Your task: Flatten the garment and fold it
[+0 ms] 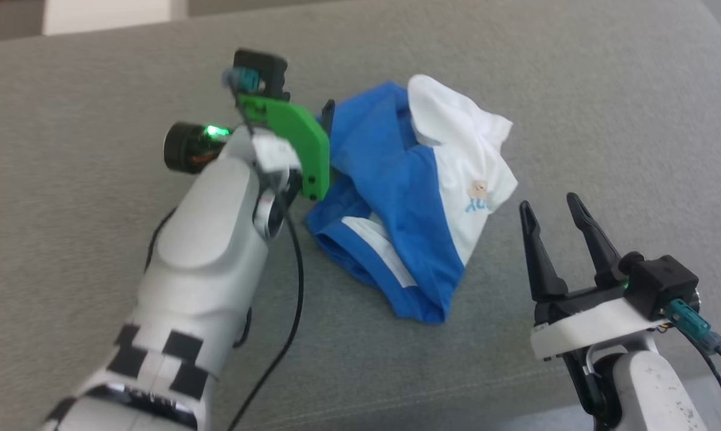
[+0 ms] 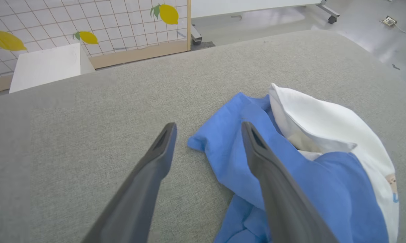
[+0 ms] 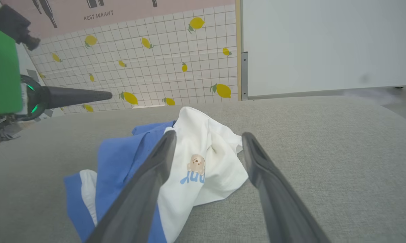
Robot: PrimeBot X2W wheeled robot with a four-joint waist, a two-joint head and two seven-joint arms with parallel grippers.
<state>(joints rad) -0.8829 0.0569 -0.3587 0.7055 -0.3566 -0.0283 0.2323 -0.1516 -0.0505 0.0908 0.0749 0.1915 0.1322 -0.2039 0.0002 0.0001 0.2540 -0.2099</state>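
Crumpled T-shirt (image 1: 396, 197) on grey cushion (image 1: 85, 90), left gripper (image 2: 208, 130) open over its left edge, right gripper (image 1: 549, 203) open nearby

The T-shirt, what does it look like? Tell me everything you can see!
The T-shirt is soft cloth, white with bright blue parts and a small tan picture above blue letters. It lies crumpled in a heap on the grey cushion, not flat or folded. The open left gripper is at its blue edge; the open right gripper is apart from it.
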